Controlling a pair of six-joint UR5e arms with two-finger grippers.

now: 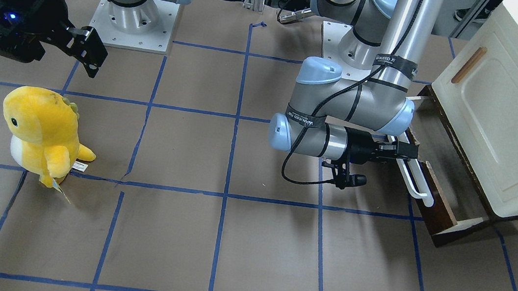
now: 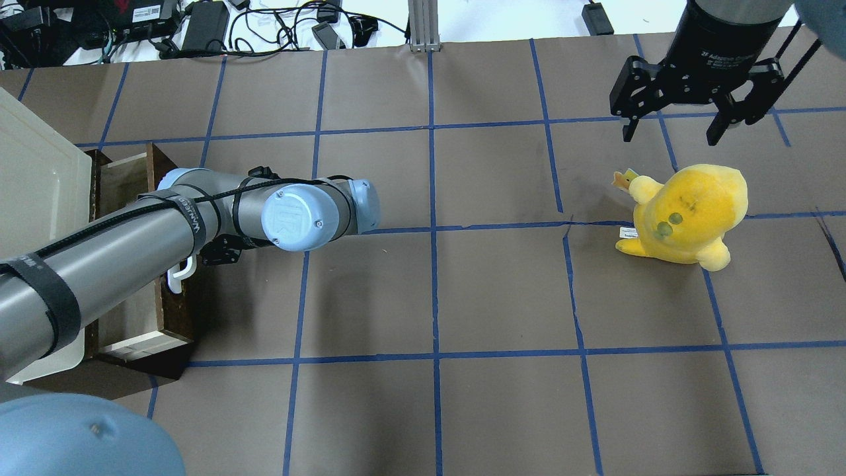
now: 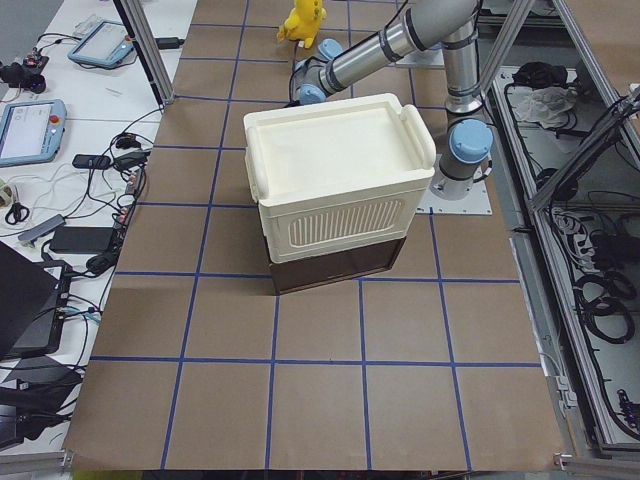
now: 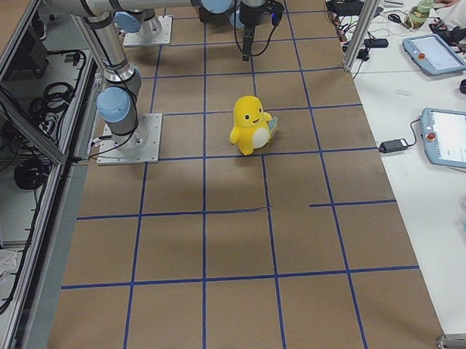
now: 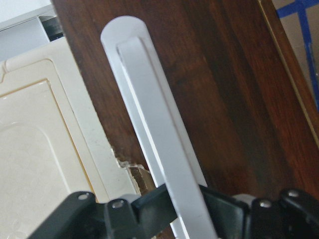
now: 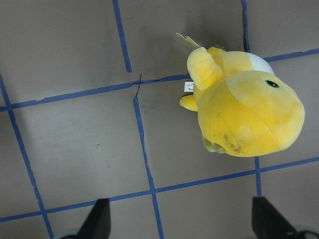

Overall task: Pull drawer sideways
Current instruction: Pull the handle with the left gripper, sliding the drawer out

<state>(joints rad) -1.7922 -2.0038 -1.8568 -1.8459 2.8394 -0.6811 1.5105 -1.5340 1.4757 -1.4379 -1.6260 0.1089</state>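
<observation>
Brown taped table [image 1: 246,252]: drawer [image 1: 439,209], partway out under the cream cabinet [image 1: 505,111], is half hidden overhead by the left arm [image 2: 132,244]. Its white handle [image 1: 416,180] is clamped by the left gripper [image 1: 409,151]; right gripper [image 2: 669,137] is held open, empty.

My left gripper [image 1: 405,151], arm stretched low, clamps the handle [image 1: 416,180]. My right gripper [image 2: 670,135] hangs raised, fingers [image 2: 631,99] spread wide.

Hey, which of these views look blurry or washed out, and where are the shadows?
Left wrist view: the white handle is close, soft-edged and nearly washed out; the fingers of the left gripper are out of focus. Front-facing view: the left arm throws soft shadows on the table. Right wrist view: the yellow plush is sharp.
</observation>
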